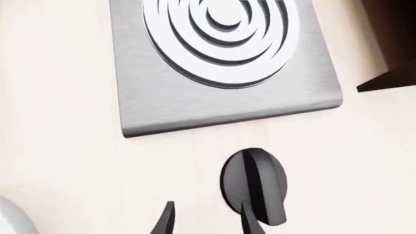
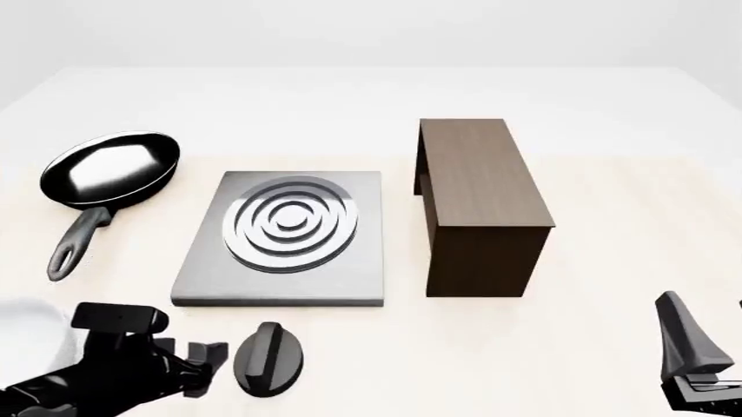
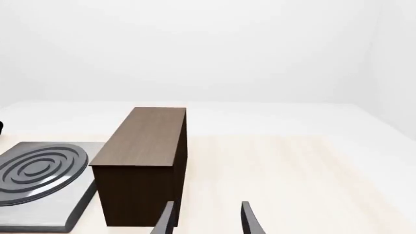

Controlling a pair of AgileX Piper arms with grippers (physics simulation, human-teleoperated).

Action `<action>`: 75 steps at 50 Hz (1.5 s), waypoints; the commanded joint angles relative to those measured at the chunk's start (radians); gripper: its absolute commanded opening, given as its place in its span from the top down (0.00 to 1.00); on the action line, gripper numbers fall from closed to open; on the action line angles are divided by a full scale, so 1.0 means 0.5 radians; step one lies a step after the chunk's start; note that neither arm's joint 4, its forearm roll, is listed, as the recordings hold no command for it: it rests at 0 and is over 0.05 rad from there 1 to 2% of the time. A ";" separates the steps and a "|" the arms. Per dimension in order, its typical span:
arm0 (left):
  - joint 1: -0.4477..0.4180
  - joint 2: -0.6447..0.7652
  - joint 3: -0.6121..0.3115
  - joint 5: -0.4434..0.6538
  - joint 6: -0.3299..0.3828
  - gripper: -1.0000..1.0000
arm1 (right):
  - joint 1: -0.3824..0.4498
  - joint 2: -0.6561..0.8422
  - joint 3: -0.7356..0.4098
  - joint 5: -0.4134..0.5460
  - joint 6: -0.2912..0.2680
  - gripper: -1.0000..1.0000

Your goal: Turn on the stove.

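pale wooden table (image 2: 603, 226) carries the stove (image 2: 283, 239), its black knob (image 2: 269, 358) just in front. left hand (image 2: 207, 365), fingers spread, sits beside the knob; approach step. next it must straddle the ridge, pinch and twist. right hand (image 3: 204, 219) hangs spread, idle.

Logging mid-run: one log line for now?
left claw: open, at knob | right claw: open, idle | stove: untouched

A simulated kitchen mock-up, probably — a stove (image 2: 284, 239) and frying pan (image 2: 110, 169) on a pale bare surface (image 2: 603, 261), blank white backdrop.
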State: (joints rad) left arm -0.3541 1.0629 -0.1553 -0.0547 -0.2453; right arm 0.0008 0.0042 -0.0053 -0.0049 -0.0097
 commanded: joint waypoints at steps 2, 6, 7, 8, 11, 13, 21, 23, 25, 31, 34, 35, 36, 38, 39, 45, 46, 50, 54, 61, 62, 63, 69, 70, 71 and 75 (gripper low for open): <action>-0.114 0.043 0.063 -0.165 -0.025 0.00 | 0.006 -0.002 0.001 0.000 -0.001 0.00; -0.113 0.054 0.049 -0.160 -0.017 0.00 | 0.006 -0.002 0.001 0.000 -0.001 0.00; -0.113 0.065 0.046 -0.165 -0.017 0.00 | 0.006 -0.002 0.001 0.000 -0.001 0.00; -0.111 0.072 0.044 -0.169 -0.014 0.00 | 0.006 -0.002 0.001 0.000 -0.001 0.00; -0.111 0.075 0.039 -0.167 -0.003 0.00 | 0.006 -0.002 0.001 0.000 -0.001 0.00; -0.113 0.113 0.042 -0.194 0.002 0.00 | 0.006 -0.002 0.001 0.000 -0.002 0.00; -0.130 0.184 0.049 -0.251 0.001 0.00 | 0.006 -0.002 0.001 -0.001 -0.002 0.00; -0.140 0.209 0.051 -0.271 -0.004 0.00 | 0.006 -0.002 0.001 -0.001 -0.002 0.00; -0.151 0.243 0.057 -0.300 -0.010 0.00 | 0.006 -0.002 0.001 -0.001 -0.002 0.00; -0.157 0.293 0.073 -0.347 -0.017 0.00 | 0.006 -0.002 0.001 -0.001 -0.002 0.00; -0.159 0.310 0.076 -0.361 -0.015 0.00 | 0.006 -0.002 0.001 -0.001 -0.003 0.00; -0.157 0.353 0.083 -0.396 -0.005 0.00 | 0.006 -0.002 0.001 -0.001 -0.001 0.00; -0.134 0.363 0.089 -0.410 0.030 0.00 | 0.006 -0.002 0.001 -0.001 -0.002 0.00; -0.142 0.383 0.088 -0.421 0.017 0.00 | 0.006 -0.002 0.001 -0.001 -0.002 0.00; -0.147 0.384 0.088 -0.421 0.015 0.00 | 0.006 -0.002 0.001 -0.001 -0.001 0.00; -0.153 0.405 0.089 -0.437 0.018 0.00 | 0.006 -0.002 0.001 0.000 -0.002 0.00; -0.151 0.409 0.089 -0.438 0.021 0.00 | 0.006 -0.002 0.001 -0.001 -0.003 0.00; -0.146 0.428 0.090 -0.451 0.030 0.00 | 0.006 -0.003 0.001 -0.001 -0.002 0.00; -0.162 0.394 0.086 -0.422 0.030 0.00 | 0.006 -0.002 0.001 -0.001 -0.002 0.00; -0.221 0.367 0.066 -0.382 0.004 0.00 | 0.006 -0.002 0.001 0.000 -0.002 0.00; -0.222 0.364 0.064 -0.379 0.004 0.00 | 0.006 -0.002 0.001 -0.001 -0.002 0.00; -0.222 0.364 0.064 -0.379 0.004 0.00 | 0.006 -0.002 0.001 -0.001 -0.002 0.00; -0.283 0.380 0.033 -0.360 -0.047 0.00 | 0.006 -0.002 0.001 -0.001 -0.001 0.00; -0.298 0.387 0.027 -0.361 -0.061 0.00 | 0.006 -0.002 0.001 -0.001 -0.002 0.00; -0.322 0.399 0.020 -0.364 -0.083 0.00 | 0.006 -0.002 0.001 -0.001 -0.002 0.00; -0.339 0.372 0.000 -0.334 -0.092 0.00 | 0.006 -0.002 0.001 -0.001 -0.002 0.00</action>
State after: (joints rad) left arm -0.4397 1.2926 -0.1612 -0.2022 -0.2628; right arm 0.0011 0.0041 -0.0053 -0.0052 -0.0101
